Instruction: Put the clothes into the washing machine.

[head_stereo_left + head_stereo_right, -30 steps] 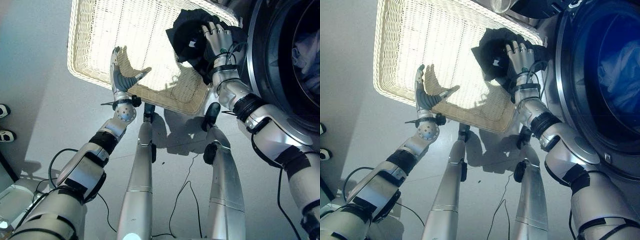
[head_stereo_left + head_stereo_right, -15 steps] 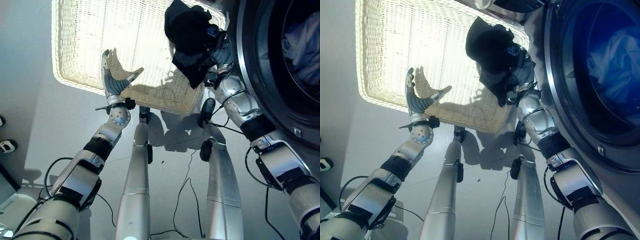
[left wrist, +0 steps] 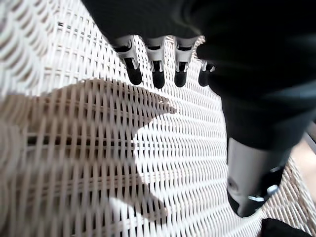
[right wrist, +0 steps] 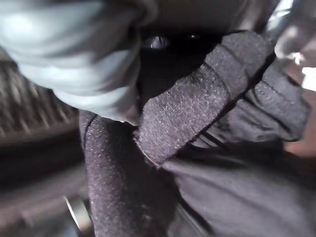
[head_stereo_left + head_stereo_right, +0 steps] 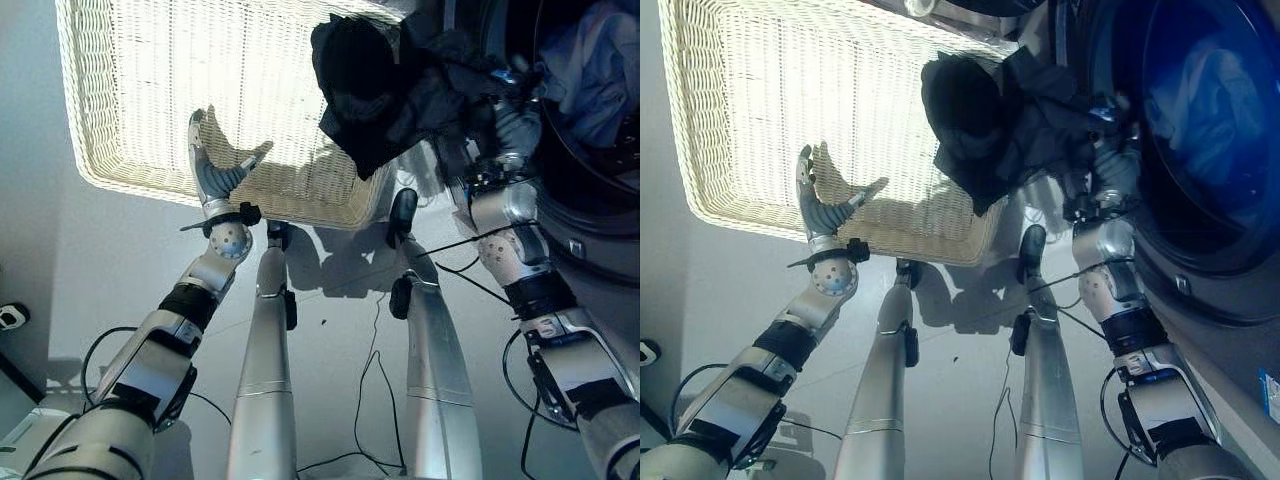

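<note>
A black garment (image 5: pixel 365 85) hangs in the air over the right end of the white wicker basket (image 5: pixel 140 110), stretching toward the washing machine's round opening (image 5: pixel 600 215). My right hand (image 5: pixel 512 128) is shut on it just at the drum's edge; in the right wrist view the dark cloth (image 4: pixel 207 98) covers the fingers. Light blue clothes (image 5: pixel 590 60) lie inside the drum. My left hand (image 5: pixel 213 172) hovers open over the basket's near rim, fingers (image 3: pixel 155 74) straight above the wicker floor.
The basket stands on a pale floor directly left of the machine. The machine's dark door ring (image 5: pixel 1200 290) takes up the right side. A pale blue cloth (image 4: pixel 74 49) sits close beside the held garment.
My right hand has lifted the black garment out of the basket and carried it right, up to the drum opening. The camera has shifted; my left hand holds its place.
</note>
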### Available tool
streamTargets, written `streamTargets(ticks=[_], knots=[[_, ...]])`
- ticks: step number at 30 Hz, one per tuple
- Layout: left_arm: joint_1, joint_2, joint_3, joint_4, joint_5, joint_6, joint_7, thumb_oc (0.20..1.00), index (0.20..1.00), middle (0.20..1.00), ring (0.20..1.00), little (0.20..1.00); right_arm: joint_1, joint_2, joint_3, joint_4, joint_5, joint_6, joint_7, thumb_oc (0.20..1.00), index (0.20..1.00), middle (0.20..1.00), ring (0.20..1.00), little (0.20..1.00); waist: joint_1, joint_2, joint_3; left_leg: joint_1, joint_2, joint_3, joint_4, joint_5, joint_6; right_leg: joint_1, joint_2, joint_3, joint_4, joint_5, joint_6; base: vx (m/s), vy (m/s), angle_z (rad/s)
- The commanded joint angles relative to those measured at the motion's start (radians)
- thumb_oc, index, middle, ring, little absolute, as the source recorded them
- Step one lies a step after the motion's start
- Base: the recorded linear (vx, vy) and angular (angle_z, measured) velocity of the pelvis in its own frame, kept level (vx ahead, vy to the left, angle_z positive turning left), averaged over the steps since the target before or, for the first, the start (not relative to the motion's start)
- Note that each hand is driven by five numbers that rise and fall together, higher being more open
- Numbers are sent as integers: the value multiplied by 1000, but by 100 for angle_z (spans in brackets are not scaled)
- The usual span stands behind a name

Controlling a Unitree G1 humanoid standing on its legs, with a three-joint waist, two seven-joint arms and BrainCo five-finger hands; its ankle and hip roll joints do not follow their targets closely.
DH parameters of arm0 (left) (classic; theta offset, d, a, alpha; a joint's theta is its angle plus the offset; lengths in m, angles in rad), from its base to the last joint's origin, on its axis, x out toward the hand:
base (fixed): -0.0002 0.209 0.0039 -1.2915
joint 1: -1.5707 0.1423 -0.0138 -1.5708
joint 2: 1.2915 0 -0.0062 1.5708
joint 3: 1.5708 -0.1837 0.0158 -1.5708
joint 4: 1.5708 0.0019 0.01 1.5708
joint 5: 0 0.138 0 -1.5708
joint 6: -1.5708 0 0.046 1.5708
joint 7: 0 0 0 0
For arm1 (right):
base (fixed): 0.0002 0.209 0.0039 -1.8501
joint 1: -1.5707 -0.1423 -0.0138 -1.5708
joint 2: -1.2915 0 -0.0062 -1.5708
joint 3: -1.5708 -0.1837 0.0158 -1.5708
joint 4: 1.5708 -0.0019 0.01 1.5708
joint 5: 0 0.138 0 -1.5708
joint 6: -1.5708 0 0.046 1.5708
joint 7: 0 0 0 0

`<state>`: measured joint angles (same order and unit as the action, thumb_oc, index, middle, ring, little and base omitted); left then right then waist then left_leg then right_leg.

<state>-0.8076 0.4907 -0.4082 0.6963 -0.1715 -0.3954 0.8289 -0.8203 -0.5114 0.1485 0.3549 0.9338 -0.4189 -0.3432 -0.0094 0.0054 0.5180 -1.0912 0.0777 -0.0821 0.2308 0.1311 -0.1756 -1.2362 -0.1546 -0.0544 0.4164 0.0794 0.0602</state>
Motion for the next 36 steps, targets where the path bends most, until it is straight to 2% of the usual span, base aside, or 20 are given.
streamTargets(ticks=[1,4,12,15,22,28,31,33,36], knots=[[-1,22,68,-7,-14,-61,21,1000,1000,1000,1000,1000,17,-42,-70,-74,110,-135,5,200,200,200,200,200,-9,14,2,1,-93,36,27,-20,92,60,78,-65,-55,58,80,0,0,0],[-7,32,67,16,-26,-77,20,1000,1000,1000,1000,1000,11,-52,-115,-12,277,-163,53,200,200,200,200,200,-12,11,2,6,-91,38,22,-23,90,70,77,-65,-68,59,83,-2,1,-1],[-24,50,55,48,-50,-99,2,1000,1000,1000,1000,1000,-24,-75,-138,130,516,-168,156,200,200,200,200,200,-7,11,2,19,-89,35,12,-22,87,86,73,-70,-87,67,85,-2,-1,-2],[-28,50,50,52,-52,-100,0,1000,1000,1000,1000,1000,-35,-84,-135,154,554,-162,179,200,200,200,200,200,-6,11,2,19,-89,33,10,-21,87,89,71,-71,-91,68,85,0,0,0],[-37,55,46,53,-64,-98,-9,1000,1000,1000,1000,1000,-57,-80,-116,144,536,-130,202,200,200,200,200,200,-2,14,2,25,-92,31,2,-17,87,96,74,-71,-100,68,83,0,0,0],[-31,54,54,35,-53,-88,-12,1000,1000,1000,1000,1000,-47,-57,-98,69,512,-82,267,200,200,200,200,200,1,13,2,29,-91,31,-6,-12,88,103,70,-75,-102,66,84,0,0,0],[-30,50,56,21,-47,-77,-7,1000,1000,1000,1000,1000,-38,-45,-78,13,431,-53,269,200,200,200,200,200,0,11,2,28,-93,30,-9,-9,89,101,70,-76,-102,67,84,0,0,0],[-25,48,59,11,-40,-74,-7,1000,1000,1000,1000,1000,-34,-49,-55,-18,308,-41,261,200,200,200,200,200,1,11,2,27,-93,30,-10,-7,90,100,68,-78,-103,67,84,0,0,0],[-16,49,69,-14,-33,-61,-12,1000,1000,1000,1000,1000,-26,-56,-2,-98,11,25,222,200,200,200,200,200,0,9,2,23,-94,31,-8,-3,91,97,69,-79,-101,68,83,0,0,0]])
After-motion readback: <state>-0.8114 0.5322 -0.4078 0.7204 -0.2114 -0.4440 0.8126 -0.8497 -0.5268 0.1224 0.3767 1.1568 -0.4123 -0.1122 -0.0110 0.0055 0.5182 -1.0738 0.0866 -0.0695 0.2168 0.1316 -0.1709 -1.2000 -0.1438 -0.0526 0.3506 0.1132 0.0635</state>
